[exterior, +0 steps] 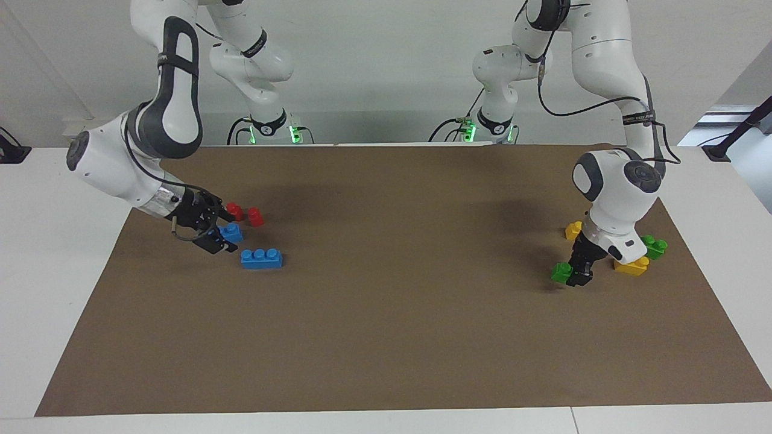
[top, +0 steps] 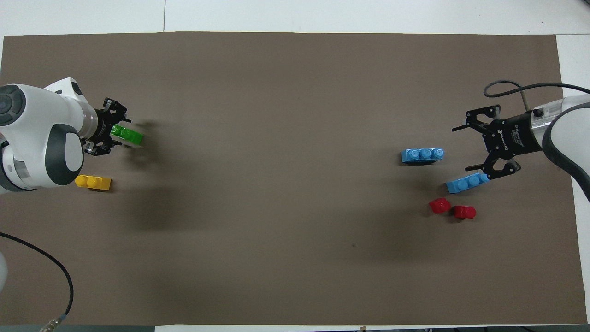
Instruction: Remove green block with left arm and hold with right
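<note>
No text, label or number can be read anywhere. The right end effector [top: 479, 148] carries white print, too small to make out.

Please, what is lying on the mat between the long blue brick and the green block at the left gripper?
Nothing: the overhead view shows only bare brown mat between long blue brick and green block.

Two blue bricks [top: 422, 155] beside two red pieces [top: 452, 209], yellow brick [top: 93, 182] (well apart), brown mat [top: 286, 184]

This place looks like a robotics laboratory. Two white robot arms [exterior: 169, 120] with black cables stand at a white table [exterior: 54, 253] covered by a brown paper sheet [exterior: 392, 337]. The plain white wall [exterior: 374, 72] carries a socket box, and small plastic toy bricks [exterior: 261, 258] lie about.
</note>
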Controlling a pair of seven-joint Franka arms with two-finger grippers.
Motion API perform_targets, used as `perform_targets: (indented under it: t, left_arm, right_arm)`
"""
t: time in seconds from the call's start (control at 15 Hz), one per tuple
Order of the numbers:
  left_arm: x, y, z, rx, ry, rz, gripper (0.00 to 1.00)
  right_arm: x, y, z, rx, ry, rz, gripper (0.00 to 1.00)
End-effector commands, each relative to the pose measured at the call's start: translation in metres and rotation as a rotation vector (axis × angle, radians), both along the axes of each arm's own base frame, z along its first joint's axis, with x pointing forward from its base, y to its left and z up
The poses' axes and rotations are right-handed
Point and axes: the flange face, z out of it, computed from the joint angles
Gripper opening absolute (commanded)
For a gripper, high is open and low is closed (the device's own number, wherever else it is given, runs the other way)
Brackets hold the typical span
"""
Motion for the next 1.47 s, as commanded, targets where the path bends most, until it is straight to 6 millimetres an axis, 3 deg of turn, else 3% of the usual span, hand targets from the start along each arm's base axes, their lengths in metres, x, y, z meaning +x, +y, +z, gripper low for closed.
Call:
perform_targets:
  t: [0.0, 0.27, 0.53, 0.67, 0.93, 1.4]
  left_arm:
    - [0.005, 0.005, 0.011, -0.005, -0.010, -0.010, 1.00]
    - [0.008, 0.011, 0.046, 0.005, -0.016, -0.025, 1.00]
    - [0.004, 0.014, 0.090, 0.043, -0.006, -0.245, 1.00]
    - [0.005, 0.015, 0.114, 0.066, 0.002, -0.371, 1.00]
    - [-0.011, 0.016, 0.157, 0.120, 0.018, -0.602, 1.00]
    - [-0.060, 0.021, 0.247, 0.171, 0.018, -0.844, 1.00]
  right_arm:
    - [-0.014, 0.015, 0.049, -0.076, -0.034, 0.191, 1.00]
    - [-0.040, 0.044, 0.120, -0.191, -0.123, 0.499, 1.00]
    - [-0.049, 0.071, 0.180, -0.287, -0.159, 0.842, 1.00]
    - [-0.055, 0.071, 0.198, -0.297, -0.190, 1.005, 1.00]
    - [-0.057, 0.064, 0.225, -0.289, -0.241, 1.145, 1.00]
    - [-0.040, 0.054, 0.226, -0.396, -0.299, 1.227, 1.00]
